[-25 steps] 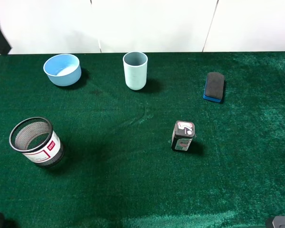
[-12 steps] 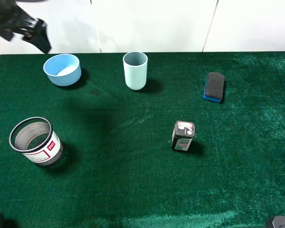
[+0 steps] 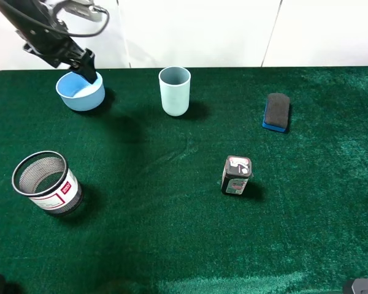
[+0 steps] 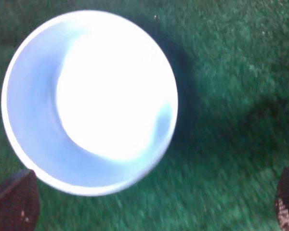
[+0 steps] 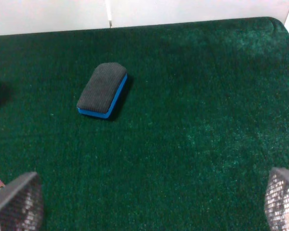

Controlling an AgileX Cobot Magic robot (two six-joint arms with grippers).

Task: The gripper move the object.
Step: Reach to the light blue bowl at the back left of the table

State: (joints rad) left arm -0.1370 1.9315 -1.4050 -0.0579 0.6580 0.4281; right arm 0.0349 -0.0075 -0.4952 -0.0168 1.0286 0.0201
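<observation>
The light blue round bowl (image 3: 77,97) with a whitish inside sits at the back left of the green table. My left gripper (image 3: 88,66), the black end of the arm with cables and a silver bracket, hangs just over the bowl's rear right rim. In the left wrist view the bowl (image 4: 89,96) is blurred and seen from straight above. The left gripper (image 4: 149,207) is open and empty, with its fingertips (image 4: 14,202) wide apart and the bowl's near rim between them. My right gripper (image 5: 149,202) is open and empty, low at the front right corner (image 3: 362,286).
A taller pale teal cup (image 3: 175,90) stands right of the bowl. A black wire-mesh cup (image 3: 47,182) stands at the front left. A small black box (image 3: 237,175) stands mid-table. A black and blue eraser (image 3: 276,111) lies at the back right, also in the right wrist view (image 5: 102,89).
My left arm has swung in from the far upper left and come down to the right, so the gripper now hangs over the bowl. Nothing on the table has moved.
</observation>
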